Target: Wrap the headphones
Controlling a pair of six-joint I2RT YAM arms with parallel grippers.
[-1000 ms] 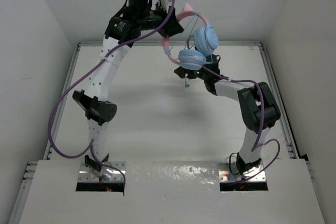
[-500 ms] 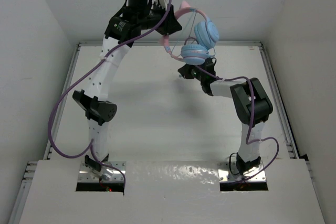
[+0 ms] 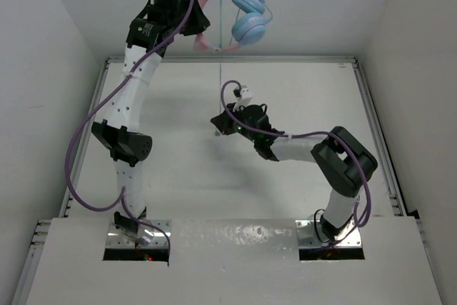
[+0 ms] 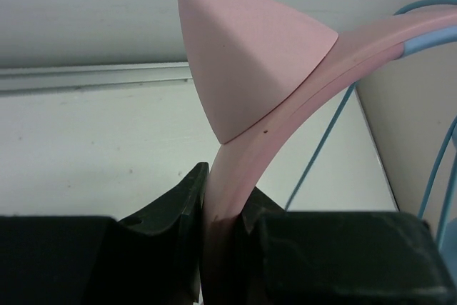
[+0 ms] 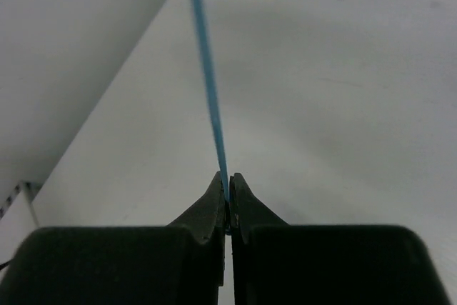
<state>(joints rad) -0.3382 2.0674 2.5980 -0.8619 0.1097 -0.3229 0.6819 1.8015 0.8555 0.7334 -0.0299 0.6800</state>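
The left gripper is clenched on the pink headband of the headphones, which hang high in the air above the far edge of the table. The right gripper is lower, pinching the thin blue cable, which runs straight up from its 2 fingers
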